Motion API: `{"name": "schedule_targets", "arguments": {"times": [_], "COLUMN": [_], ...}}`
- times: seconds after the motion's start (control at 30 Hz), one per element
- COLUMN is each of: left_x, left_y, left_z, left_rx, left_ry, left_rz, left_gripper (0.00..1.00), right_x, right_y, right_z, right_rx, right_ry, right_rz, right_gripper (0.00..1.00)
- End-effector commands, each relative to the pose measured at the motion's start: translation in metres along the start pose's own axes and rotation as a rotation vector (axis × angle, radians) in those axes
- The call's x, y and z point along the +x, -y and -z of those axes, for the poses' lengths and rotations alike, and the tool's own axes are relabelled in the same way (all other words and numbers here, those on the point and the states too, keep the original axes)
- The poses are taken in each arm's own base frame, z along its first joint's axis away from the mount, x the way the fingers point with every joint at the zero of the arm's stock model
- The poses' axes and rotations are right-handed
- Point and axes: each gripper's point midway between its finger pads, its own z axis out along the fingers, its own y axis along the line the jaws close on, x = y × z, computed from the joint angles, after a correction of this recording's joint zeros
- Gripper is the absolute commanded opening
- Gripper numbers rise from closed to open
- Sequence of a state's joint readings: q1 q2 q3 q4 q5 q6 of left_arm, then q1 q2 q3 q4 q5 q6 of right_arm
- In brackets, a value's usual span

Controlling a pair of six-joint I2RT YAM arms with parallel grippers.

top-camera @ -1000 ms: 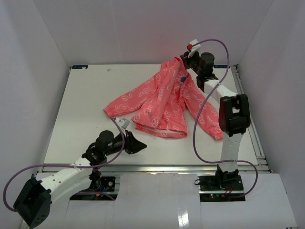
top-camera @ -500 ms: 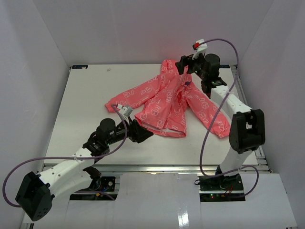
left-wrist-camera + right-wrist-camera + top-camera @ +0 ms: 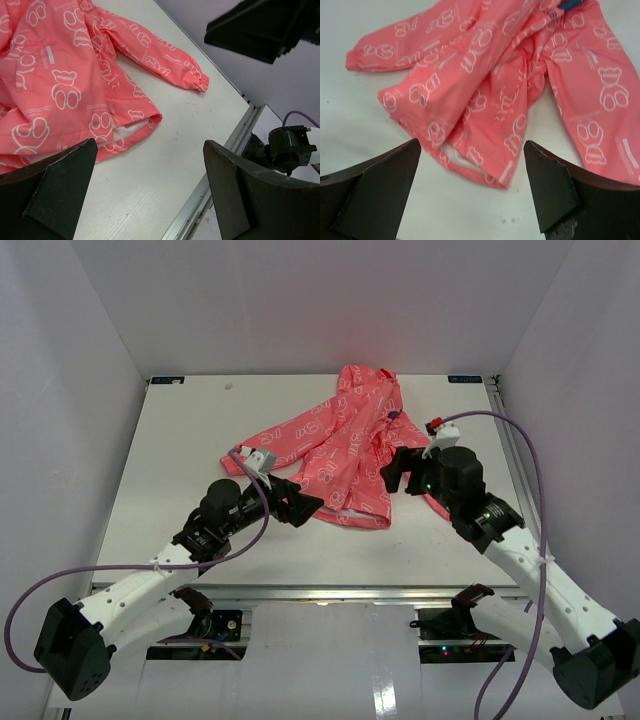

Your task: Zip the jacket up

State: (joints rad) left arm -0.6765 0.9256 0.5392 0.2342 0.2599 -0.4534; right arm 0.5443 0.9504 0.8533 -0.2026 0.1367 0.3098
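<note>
The coral-pink jacket [image 3: 340,445] with white bear prints lies crumpled on the white table, hood toward the back wall and sleeves spread left and right. A strip of white lining shows at its hem [image 3: 127,131]. My left gripper [image 3: 300,506] is open, just off the hem's near left corner, holding nothing. My right gripper [image 3: 392,472] is open too, empty, hovering at the jacket's right side over the right sleeve. In the left wrist view the jacket [image 3: 65,85] fills the upper left beyond the gripper [image 3: 150,150]. In the right wrist view the hem [image 3: 475,165] lies just beyond the gripper [image 3: 472,150].
White walls close in the table [image 3: 180,470] on three sides. An aluminium rail [image 3: 330,590] runs along the near edge, also seen in the left wrist view as the rail [image 3: 220,190]. A small blue tag [image 3: 565,5] sits near the jacket's collar.
The right arm let go of the jacket's top at the back and swung down to its right side, jaws now wide. The left gripper moved forward to the hem and opened.
</note>
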Motion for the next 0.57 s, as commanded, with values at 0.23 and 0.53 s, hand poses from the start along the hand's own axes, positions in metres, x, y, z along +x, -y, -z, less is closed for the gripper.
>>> {"name": "schedule_targets", "arguments": {"times": [0.23,0.53], "left_x": [-0.013,-0.009], "left_y": [0.012,0.016], "left_z": [0.021,0.021], "left_rx": [0.072,0.099], "left_ry": [0.144,0.129], "left_rz": [-0.105,-0.116], "left_gripper": [0.98,0.98], "right_x": [0.024,0.021], "right_y": [0.014,0.016], "right_z": [0.059,0.068], "right_rx": [-0.003,-0.007], "right_ry": [0.076,0.126], "right_rz": [-0.030,-0.035], "right_gripper": [0.90,0.90]}}
